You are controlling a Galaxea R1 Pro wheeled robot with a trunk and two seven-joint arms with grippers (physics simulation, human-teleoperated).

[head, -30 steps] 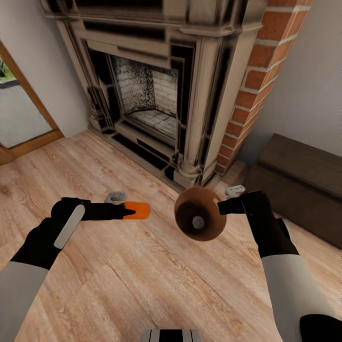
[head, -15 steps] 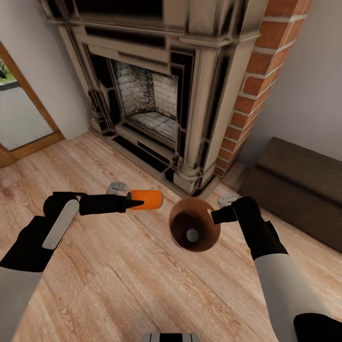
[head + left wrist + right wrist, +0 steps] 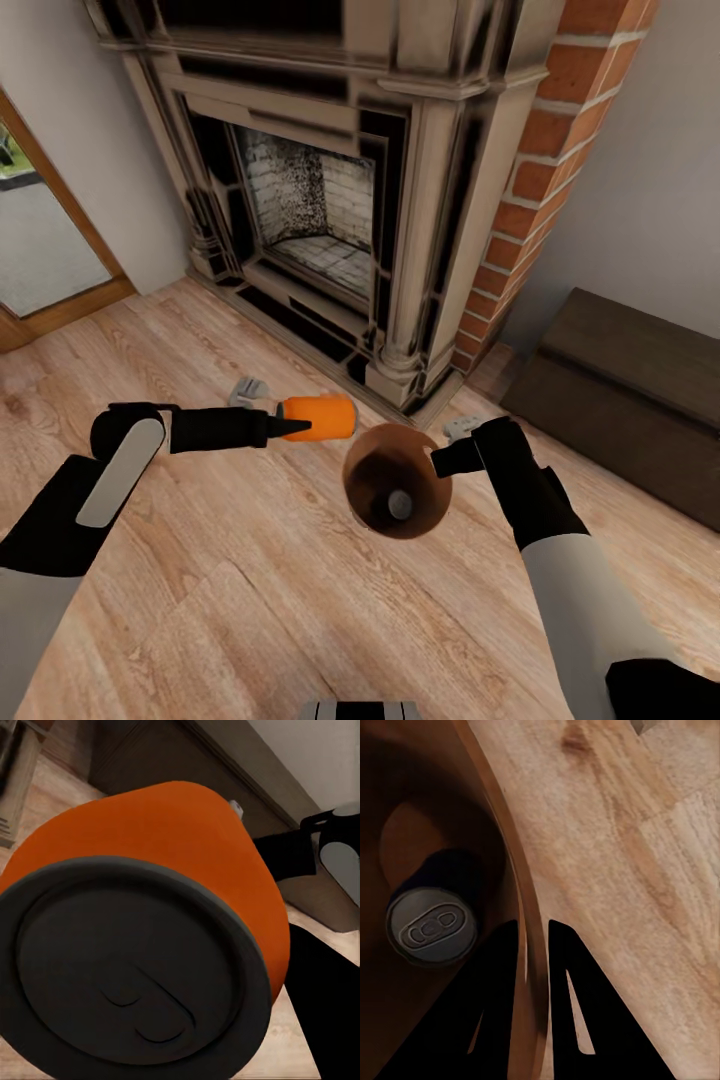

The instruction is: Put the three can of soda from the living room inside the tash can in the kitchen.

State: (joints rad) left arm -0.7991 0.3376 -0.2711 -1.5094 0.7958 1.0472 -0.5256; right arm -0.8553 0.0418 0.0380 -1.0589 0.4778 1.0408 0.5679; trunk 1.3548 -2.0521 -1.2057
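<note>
Light wood plank floor (image 3: 250,590) runs the whole room, grain going diagonal. At its far edge sits the fireplace (image 3: 330,200), stone surround planted right on the boards, brick column (image 3: 530,170) on the right side of it. A dark low wooden bench (image 3: 630,390) rests on the floor along the right wall. Far left edge meets a wood-framed glass door (image 3: 45,250).

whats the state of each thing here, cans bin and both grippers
orange can: lying sideways in the air, clamped in the left gripper
left gripper: shut on the orange can
bin: lifted off the floor, mouth up, rim pinched by the right gripper
right gripper: shut on the bin's rim, one jaw inside, one outside
can in the bin: standing on the bin's floor, silvery top up
</note>
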